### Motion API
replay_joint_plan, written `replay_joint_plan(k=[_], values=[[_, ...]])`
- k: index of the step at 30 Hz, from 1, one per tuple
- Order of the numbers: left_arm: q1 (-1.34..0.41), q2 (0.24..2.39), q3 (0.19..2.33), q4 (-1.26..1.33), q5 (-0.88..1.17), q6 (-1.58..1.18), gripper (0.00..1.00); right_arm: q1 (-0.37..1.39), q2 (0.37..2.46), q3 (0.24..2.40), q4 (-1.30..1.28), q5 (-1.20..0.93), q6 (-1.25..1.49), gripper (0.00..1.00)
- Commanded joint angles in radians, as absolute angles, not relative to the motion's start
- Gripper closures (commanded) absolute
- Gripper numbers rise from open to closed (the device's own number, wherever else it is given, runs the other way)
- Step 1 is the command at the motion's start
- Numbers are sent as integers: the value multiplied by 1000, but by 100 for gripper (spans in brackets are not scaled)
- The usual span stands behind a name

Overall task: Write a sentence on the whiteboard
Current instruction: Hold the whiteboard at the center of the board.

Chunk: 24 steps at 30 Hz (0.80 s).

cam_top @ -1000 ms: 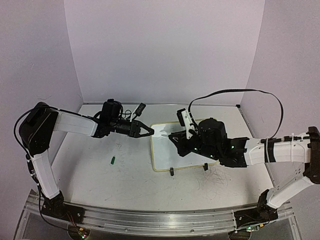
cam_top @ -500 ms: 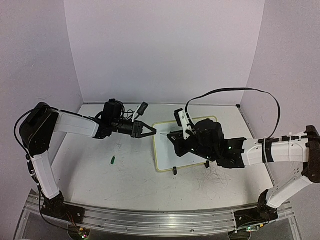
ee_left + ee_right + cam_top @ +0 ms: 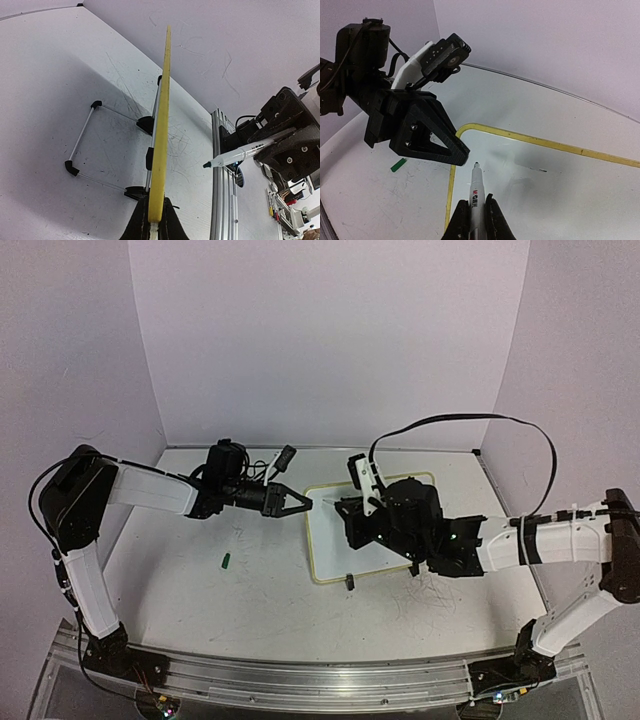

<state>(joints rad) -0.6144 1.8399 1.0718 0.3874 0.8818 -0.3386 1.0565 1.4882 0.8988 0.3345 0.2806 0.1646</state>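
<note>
Pinching the whiteboard (image 3: 335,552) by its left frame edge in the middle of the table (image 3: 200,590), the left gripper (image 3: 298,503) should brace it while the right gripper (image 3: 352,512), closed on the marker (image 3: 475,187), lowers the tip lightly onto the far-left corner.

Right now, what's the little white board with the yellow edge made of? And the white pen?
The small white rectangular board with a thin yellow frame: smooth, glossy face, perhaps coated sheet, as a soft reflection shows; frame looks like matte plastic. The white marker pen with a dark green tip: probably hard plastic, barrel slightly shiny with printed letters; tip maybe felt.
</note>
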Motion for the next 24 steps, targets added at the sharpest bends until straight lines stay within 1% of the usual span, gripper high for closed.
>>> replay_joint_plan(k=[1, 24], values=[[-624, 1829, 1065, 409, 893, -331, 100, 1060, 1524, 945, 383, 301, 152, 100], [-624, 1829, 1066, 410, 895, -336, 100, 1059, 1584, 983, 403, 321, 144, 100]])
